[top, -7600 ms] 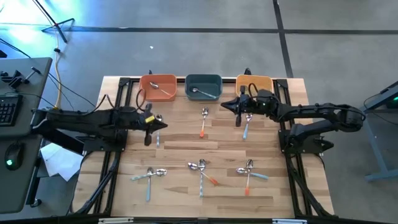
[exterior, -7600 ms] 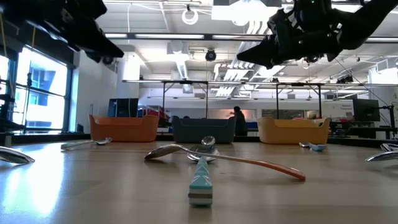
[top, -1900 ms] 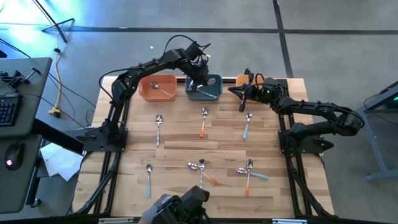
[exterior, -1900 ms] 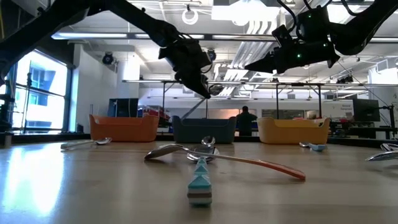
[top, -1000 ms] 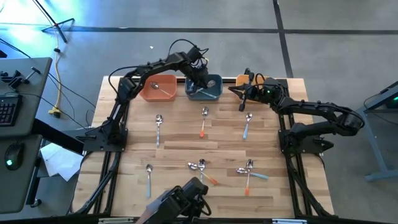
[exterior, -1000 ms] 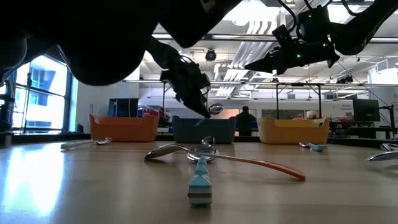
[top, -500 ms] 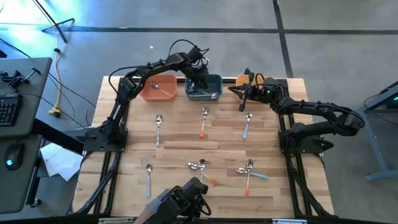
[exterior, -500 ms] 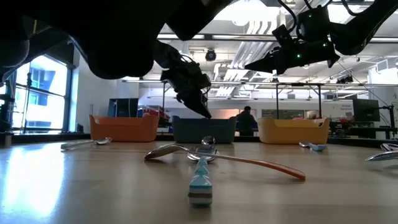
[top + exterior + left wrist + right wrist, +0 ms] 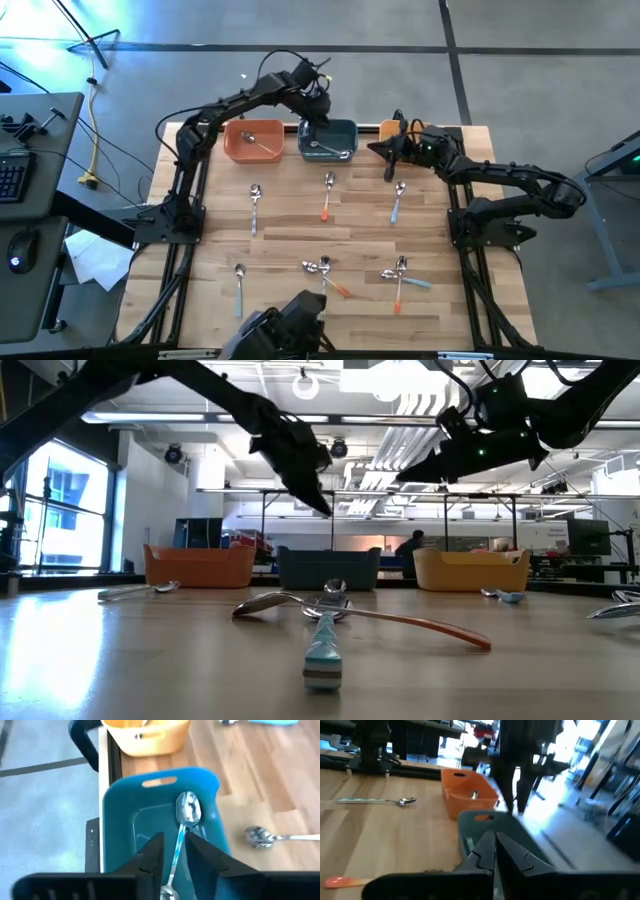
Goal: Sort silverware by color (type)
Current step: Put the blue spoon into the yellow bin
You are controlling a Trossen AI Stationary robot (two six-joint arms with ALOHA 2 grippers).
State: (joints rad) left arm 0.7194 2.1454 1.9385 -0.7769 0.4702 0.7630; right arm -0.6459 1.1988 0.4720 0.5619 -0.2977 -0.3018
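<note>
Inside teal bowl point(image 9: 150, 815), blue spoon point(image 9: 182, 827)

Three bowls are seen along the table's point(image 9: 300, 200) 12 o'clock edge: an orange bowl point(image 9: 253, 141), a teal bowl point(image 9: 328, 141) and a yellow bowl point(image 9: 392, 130). The table is pale striped wood, framed in black. Both arms are black. Silver heads are shown on all the silverware; a light-blue handle is seen on the spoon point(image 9: 181, 827) in the teal bowl, an orange handle on the spoon point(image 9: 328, 195) at centre, and a light-blue handle on the spoon point(image 9: 398, 201) towards 2 o'clock.
</note>
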